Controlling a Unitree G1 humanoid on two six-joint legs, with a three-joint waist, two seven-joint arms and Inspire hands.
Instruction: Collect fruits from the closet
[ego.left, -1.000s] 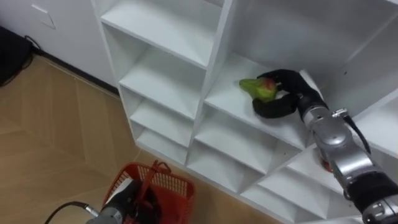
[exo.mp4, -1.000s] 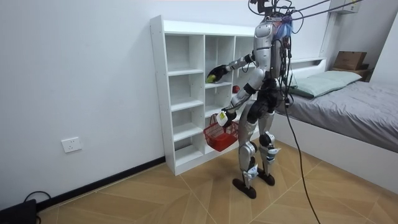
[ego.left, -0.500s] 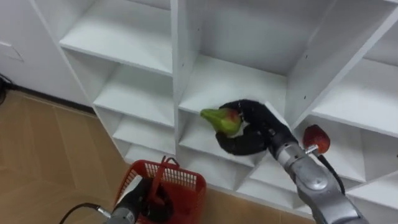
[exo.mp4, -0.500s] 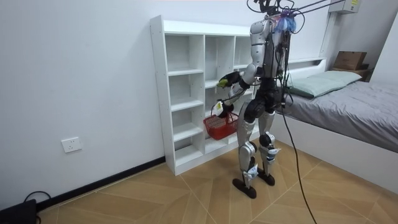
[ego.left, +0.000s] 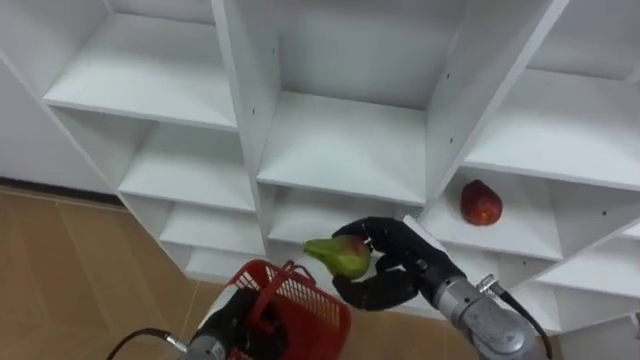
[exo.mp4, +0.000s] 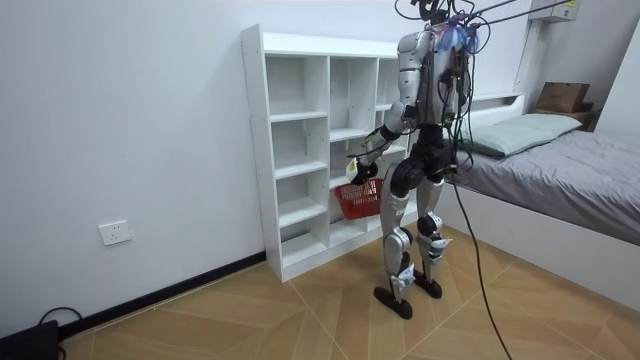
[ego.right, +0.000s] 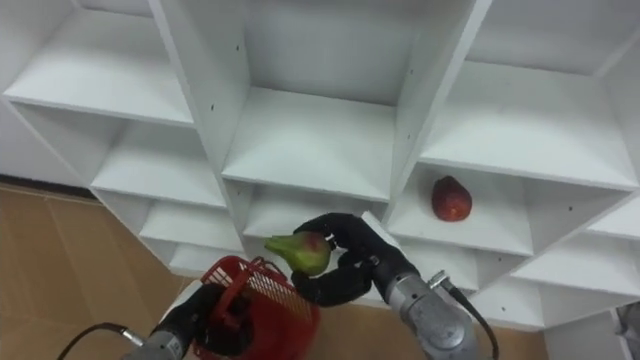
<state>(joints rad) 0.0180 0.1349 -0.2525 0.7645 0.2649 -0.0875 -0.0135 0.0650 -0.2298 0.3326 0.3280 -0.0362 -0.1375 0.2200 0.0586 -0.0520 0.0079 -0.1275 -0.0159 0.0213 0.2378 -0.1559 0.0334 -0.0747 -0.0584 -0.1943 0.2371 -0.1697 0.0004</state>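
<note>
- The right hand (ego.left: 388, 272), fingers and thumb curled round the green pear (ego.left: 340, 256), has come out of the white closet (ego.left: 340, 150) — a second ago it rested on the middle shelf, and now it hangs in front of the lower shelves.
- The pear is held just above the right rim of the red basket (ego.left: 300, 305), close to it but not yet inside.
- The left hand (ego.left: 232, 322) is clenched on the basket's handle. In the room view the basket (exo.mp4: 358, 200) sits a little higher than a second ago, nearer the pear.
- The robot stands upright before the closet with the bed (exo.mp4: 580, 170) behind it, and it has not stepped away from its spot.
- One red fruit (ego.left: 481, 202) lies alone in the compartment to the right, well apart from both hands.
- Judged from this, the first pick is nearly done — a short lowering and release over the basket looks like the next move, and the red fruit is left to fetch.
</note>
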